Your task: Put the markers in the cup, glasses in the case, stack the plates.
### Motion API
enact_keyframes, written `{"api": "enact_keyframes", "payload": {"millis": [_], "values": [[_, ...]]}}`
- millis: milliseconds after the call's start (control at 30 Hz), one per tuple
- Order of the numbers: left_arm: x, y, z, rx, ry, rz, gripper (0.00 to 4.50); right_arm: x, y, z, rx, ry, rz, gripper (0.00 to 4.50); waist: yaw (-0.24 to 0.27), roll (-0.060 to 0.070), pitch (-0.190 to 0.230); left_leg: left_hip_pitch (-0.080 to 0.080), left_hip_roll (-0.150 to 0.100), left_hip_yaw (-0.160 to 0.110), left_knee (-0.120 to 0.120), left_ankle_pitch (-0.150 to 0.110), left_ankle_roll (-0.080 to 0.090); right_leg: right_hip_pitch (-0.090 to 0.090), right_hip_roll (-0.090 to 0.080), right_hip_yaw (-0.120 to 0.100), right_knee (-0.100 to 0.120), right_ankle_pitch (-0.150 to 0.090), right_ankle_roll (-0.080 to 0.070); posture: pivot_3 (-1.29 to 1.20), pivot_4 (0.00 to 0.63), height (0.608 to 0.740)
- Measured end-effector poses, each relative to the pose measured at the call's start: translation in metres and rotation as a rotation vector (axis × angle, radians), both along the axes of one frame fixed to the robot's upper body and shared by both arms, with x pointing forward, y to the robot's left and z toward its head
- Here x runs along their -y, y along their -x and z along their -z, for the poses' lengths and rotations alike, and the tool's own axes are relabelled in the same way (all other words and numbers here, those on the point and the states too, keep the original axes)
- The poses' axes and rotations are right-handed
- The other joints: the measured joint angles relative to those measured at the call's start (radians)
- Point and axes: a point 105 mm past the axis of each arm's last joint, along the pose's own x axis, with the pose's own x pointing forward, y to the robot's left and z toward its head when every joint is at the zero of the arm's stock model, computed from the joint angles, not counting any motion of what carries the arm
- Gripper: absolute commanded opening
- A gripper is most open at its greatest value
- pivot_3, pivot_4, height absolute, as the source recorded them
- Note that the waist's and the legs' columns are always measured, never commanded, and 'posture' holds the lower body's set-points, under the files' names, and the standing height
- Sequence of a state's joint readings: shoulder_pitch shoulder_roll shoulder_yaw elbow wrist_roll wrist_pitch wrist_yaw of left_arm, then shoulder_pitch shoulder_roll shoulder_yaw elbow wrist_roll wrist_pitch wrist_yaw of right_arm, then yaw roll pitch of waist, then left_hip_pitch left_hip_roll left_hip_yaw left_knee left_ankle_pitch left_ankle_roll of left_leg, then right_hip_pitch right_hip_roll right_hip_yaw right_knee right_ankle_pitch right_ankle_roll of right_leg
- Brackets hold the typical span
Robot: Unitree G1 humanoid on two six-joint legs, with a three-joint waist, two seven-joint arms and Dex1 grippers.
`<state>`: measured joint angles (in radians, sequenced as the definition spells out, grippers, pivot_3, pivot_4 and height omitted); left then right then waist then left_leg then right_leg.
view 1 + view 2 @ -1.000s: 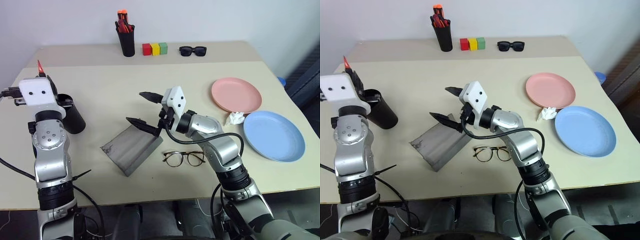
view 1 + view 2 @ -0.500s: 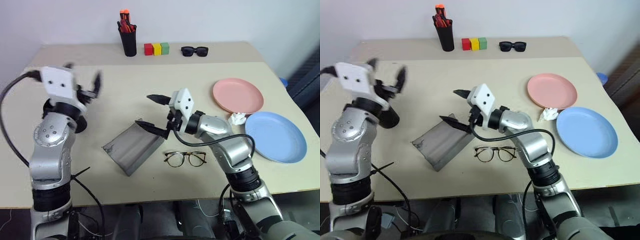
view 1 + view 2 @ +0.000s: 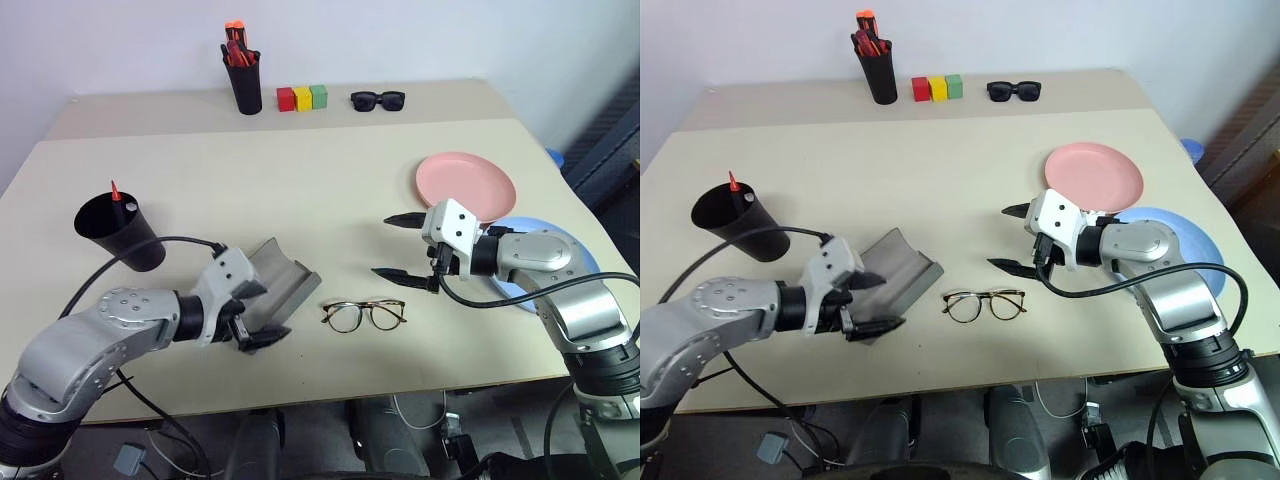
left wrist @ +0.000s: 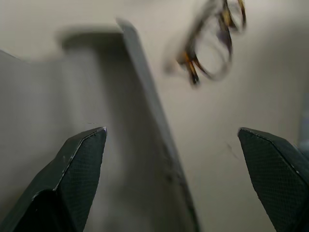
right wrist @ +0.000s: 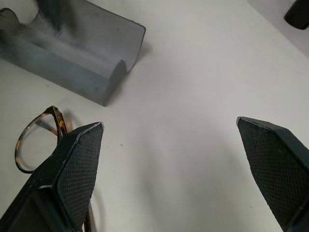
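Note:
The black cup (image 3: 120,232) stands at the left with a red marker (image 3: 116,191) sticking out of it. My left gripper (image 3: 262,315) is open at the near end of the grey case (image 3: 283,272), with nothing between its fingers. In the left wrist view the case (image 4: 96,121) lies close below, with the glasses (image 4: 212,48) beyond it. The glasses (image 3: 364,315) lie on the table right of the case. My right gripper (image 3: 400,247) hangs open and empty above the table, right of the glasses. The pink plate (image 3: 465,185) lies behind it. My right arm partly covers the blue plate (image 3: 530,226).
At the back of the table stand a black pen holder (image 3: 243,88) with orange-red pens, three coloured blocks (image 3: 302,97) and black sunglasses (image 3: 378,99). The table's front edge runs just below the glasses and the left gripper.
My left arm swung from the cup down to the case's near end and its gripper opened; the red marker now stands in the cup. My right gripper drew away from the case to the right.

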<state>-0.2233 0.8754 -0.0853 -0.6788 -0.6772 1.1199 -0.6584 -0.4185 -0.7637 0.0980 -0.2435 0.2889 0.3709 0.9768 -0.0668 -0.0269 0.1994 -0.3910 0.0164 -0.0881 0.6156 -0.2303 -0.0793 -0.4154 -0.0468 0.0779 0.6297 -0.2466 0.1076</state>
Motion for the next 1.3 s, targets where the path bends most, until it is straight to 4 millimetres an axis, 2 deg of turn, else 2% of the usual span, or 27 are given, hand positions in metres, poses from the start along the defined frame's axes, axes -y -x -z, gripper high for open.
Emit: {"api": "enact_keyframes", "payload": {"millis": [100,200,333,400,600,800,900,1000,1100,1300], "values": [[0.004,-0.004,0.013,-0.034,-0.020,-0.015,3.59,-0.001,0.001,0.004,-0.006,-0.011,0.008,4.50,0.001,0.000,0.000,-0.001,0.000,0.000,0.000,0.000,0.000,0.000,0.000,0.000,0.000,0.000,0.000,0.00,0.150,0.740],[0.010,-0.008,0.016,-0.034,0.004,-0.030,2.16,-0.004,0.002,0.005,-0.005,-0.021,0.007,4.50,0.003,0.000,0.000,-0.001,0.000,0.000,0.000,0.000,0.000,0.000,0.000,0.000,0.000,0.000,0.000,0.00,0.150,0.740],[0.006,-0.014,0.015,0.028,-0.025,-0.018,0.23,-0.005,0.005,0.008,-0.012,-0.021,0.005,4.50,0.003,0.000,0.000,0.000,0.000,0.000,0.000,0.000,0.000,0.000,0.000,0.000,0.000,0.000,0.000,0.00,0.150,0.740],[0.000,-0.017,0.015,0.098,-0.071,0.021,0.23,-0.006,0.006,0.010,-0.022,-0.023,0.003,4.50,0.003,0.000,0.000,0.000,0.000,0.000,0.000,0.000,0.000,0.000,0.000,0.000,0.000,0.000,0.000,0.00,0.150,0.740],[-0.010,-0.051,0.005,0.398,-0.182,0.148,0.23,-0.015,0.015,0.014,-0.067,-0.025,-0.021,4.50,0.022,0.000,0.000,-0.001,0.000,0.001,0.000,0.000,0.000,0.000,0.000,0.001,-0.001,0.000,0.000,0.00,0.150,0.740],[0.013,-0.069,-0.003,0.483,-0.155,0.399,0.23,-0.020,0.028,0.024,-0.135,-0.007,-0.049,4.50,0.036,0.000,0.000,-0.002,-0.001,0.001,0.001,0.000,0.000,-0.001,-0.001,0.001,-0.002,0.000,0.000,0.00,0.150,0.740],[0.025,-0.075,0.000,0.477,-0.124,0.495,1.05,-0.017,0.030,0.028,-0.149,0.008,-0.035,4.50,0.036,0.000,0.000,-0.002,-0.001,0.001,0.001,0.000,0.000,-0.001,0.000,0.001,-0.001,0.000,0.000,0.00,0.150,0.740],[0.032,-0.080,0.002,0.468,-0.118,0.565,2.51,-0.017,0.033,0.029,-0.150,0.016,-0.027,4.50,0.029,0.000,0.000,-0.002,0.000,0.001,0.001,0.000,0.000,-0.001,0.000,0.001,0.000,0.000,0.001,0.00,0.150,0.740],[0.025,-0.087,0.010,0.468,-0.207,0.587,4.06,-0.016,0.036,0.030,-0.156,0.026,-0.019,4.50,0.022,0.000,0.000,-0.001,0.000,0.001,0.001,0.000,0.000,-0.001,0.000,0.001,0.000,0.001,0.002,0.00,0.150,0.740],[0.013,-0.089,0.011,0.450,-0.181,0.551,4.06,-0.010,0.039,0.027,-0.142,0.064,-0.005,4.50,0.021,0.000,0.000,0.000,0.000,0.001,0.001,0.000,0.001,0.000,0.000,0.001,0.001,0.001,0.003,0.00,0.150,0.740]]}}
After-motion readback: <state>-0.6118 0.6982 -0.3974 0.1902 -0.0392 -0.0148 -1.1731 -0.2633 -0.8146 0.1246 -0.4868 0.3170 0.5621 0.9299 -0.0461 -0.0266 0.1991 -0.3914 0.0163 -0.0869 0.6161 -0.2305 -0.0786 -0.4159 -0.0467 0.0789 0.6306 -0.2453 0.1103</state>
